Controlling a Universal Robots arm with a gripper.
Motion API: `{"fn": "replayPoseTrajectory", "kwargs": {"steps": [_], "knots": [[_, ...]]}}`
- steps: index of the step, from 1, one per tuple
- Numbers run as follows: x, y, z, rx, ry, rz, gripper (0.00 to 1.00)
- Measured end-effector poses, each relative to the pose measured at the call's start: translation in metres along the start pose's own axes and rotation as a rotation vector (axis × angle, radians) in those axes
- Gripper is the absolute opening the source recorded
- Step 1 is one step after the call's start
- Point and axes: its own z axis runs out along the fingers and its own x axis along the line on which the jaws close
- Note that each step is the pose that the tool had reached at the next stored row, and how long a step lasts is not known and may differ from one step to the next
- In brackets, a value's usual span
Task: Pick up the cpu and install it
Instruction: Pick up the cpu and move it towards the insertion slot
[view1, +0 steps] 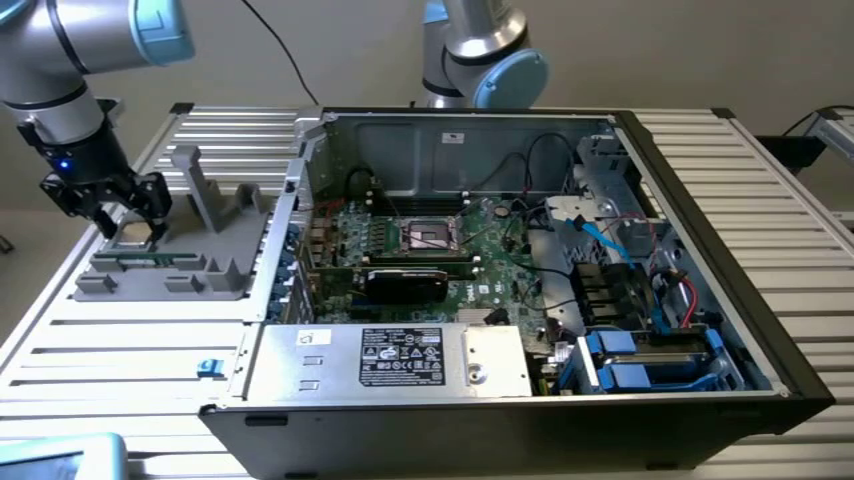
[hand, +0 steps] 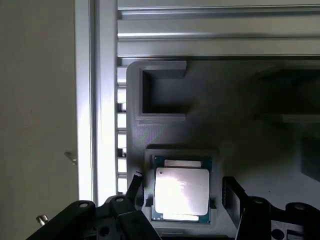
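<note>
Black fingers (hand: 134, 192) spread wide, one on either side of small flat square cpu (hand: 182, 192) with shiny silver-grey metal top — nothing held. Cpu flat in shallow recess of grey moulded plastic holder (hand: 240, 140), near holder's edge; holder on slatted aluminium tabletop (hand: 200, 42).

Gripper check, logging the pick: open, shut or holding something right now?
Gripper: open, straddling the shiny silver square cpu in a grey plastic holder, not gripping.

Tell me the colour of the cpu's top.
The cpu is shiny silver-grey on top; clearest in the wrist view.
</note>
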Motion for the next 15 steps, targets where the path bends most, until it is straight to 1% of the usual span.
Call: {"fn": "replayPoseTrajectory", "kwargs": {"steps": [4, 5, 15], "knots": [[-0.0003, 0.0004, 0.0005, 0.0011, -0.0004, 0.0, 0.72], [-0.0003, 0.0005, 0.0006, 0.0014, -0.0004, 0.0, 0.65], [-0.0004, 0.0005, 0.0005, 0.0032, 0.0002, 0.001, 0.65]]}}
